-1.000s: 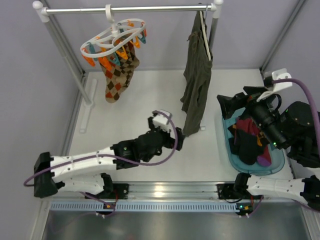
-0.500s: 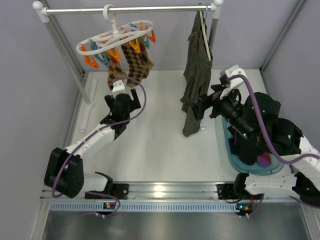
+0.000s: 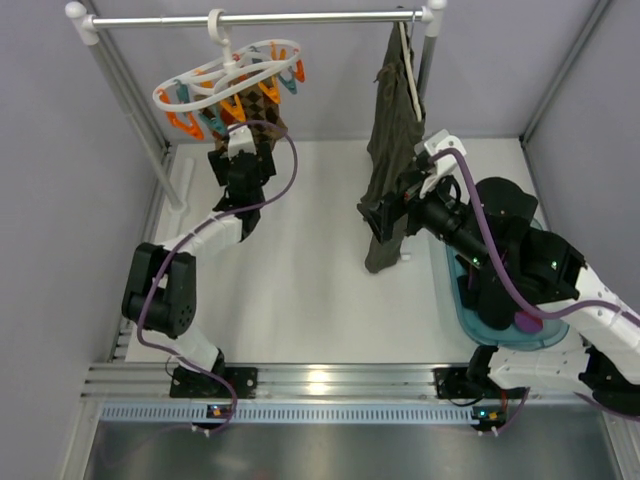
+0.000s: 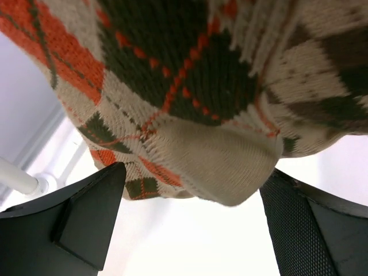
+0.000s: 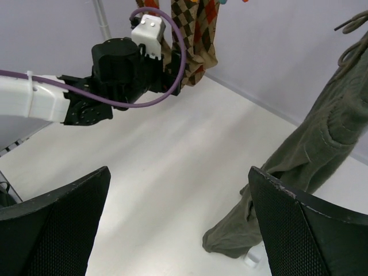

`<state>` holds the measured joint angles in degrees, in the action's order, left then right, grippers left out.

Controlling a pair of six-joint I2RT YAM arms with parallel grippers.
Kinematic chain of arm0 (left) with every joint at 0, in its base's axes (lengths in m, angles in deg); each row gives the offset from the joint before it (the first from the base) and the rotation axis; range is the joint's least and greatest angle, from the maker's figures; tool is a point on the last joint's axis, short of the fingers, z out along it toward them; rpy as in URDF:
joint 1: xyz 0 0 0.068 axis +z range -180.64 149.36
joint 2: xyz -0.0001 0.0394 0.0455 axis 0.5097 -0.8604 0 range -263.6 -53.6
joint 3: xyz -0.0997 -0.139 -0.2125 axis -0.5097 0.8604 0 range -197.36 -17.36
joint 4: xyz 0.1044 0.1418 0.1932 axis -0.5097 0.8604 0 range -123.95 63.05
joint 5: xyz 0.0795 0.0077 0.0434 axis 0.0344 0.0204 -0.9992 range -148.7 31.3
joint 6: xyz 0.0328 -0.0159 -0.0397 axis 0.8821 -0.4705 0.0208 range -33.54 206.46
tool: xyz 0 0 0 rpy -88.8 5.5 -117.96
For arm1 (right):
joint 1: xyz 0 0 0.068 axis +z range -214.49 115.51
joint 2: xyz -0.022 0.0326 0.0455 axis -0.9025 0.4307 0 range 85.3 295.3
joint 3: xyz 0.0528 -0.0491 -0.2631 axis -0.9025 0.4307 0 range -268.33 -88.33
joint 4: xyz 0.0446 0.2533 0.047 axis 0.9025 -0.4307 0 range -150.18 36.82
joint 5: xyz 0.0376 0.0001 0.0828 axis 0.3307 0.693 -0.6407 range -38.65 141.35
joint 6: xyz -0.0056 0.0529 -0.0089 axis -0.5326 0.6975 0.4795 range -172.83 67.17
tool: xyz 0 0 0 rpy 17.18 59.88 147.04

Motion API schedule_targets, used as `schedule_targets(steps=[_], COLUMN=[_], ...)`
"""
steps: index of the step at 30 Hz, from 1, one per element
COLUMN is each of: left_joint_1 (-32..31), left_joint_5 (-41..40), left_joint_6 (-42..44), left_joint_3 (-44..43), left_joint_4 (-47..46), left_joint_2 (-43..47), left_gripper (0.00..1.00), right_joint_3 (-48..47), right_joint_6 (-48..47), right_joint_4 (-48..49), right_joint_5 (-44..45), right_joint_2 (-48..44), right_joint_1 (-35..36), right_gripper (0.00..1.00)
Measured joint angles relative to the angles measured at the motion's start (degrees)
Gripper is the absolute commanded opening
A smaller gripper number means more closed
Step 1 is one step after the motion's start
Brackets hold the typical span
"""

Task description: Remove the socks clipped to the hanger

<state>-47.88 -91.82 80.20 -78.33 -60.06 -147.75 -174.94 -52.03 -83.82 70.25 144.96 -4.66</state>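
Biggest thing first: the white table [image 3: 300, 290] is closed off at the back by the clothes rack [image 3: 260, 17], with one leg slanting down the left side. A wide bare stretch is left in the middle between the left arm [image 3: 200, 238] and the right arm [image 3: 520, 260]. On the right that room is cut short by the olive-green garment [image 3: 390, 130] hung from the rack's right end, hem close to the table. The teal tub [image 3: 450, 295] is set just beside it at the right edge.

Compared with half a second ago, the left gripper [image 4: 194, 172] is now moved from in front of the socks right up to them. The right gripper [image 5: 179, 172] is shifted a bit further left, up against the garment. The hanger [image 3: 230, 75] is hooked at about the same spot on the rack's left part, slightly swung.

Pincers: both are spread wide. The toe of one of the argyle socks [image 4: 190, 86] is hung between the left fingers, not pinched. Nothing is held by the right one.

Counts: two arms, one garment, one tub, one hanger, and two argyle socks clipped under it. A magenta sock [image 3: 525, 322] is glimpsed in the tub; the rest in there is hidden by the right arm. The orange and teal clips [image 3: 180, 122] are too many and too small to be counted.
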Motion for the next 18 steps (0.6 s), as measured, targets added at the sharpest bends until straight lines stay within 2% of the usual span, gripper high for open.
schedule_targets(steps=[10,13,16,18], left_joint_1=[0.31,0.33,0.33,0.33], left_joint_5=[-8.83,-9.99,-9.81,-10.23], left_joint_6=[7.58,7.91,7.89,7.98], left_joint_3=[-4.09,-3.98,-2.05,-0.83], left_joint_4=[-6.43,-7.13,-7.32,-7.30], left_joint_2=[-5.49,-5.31,-3.69,-2.32], left_gripper=[0.99,0.99,0.95,0.99], right_joint_3=[0.50,0.72,0.76,0.79], right_joint_6=[-2.64,-2.78,-2.73,-2.69], right_joint_4=[2.40,2.69,3.02,3.34], right_joint_5=[-5.79,-7.85,-9.62,-10.78], right_joint_2=[3.98,5.33,6.32,6.69], right_joint_1=[-1.99,-3.41,-5.07,-6.19], right_gripper=[1.00,0.99,0.99,0.99])
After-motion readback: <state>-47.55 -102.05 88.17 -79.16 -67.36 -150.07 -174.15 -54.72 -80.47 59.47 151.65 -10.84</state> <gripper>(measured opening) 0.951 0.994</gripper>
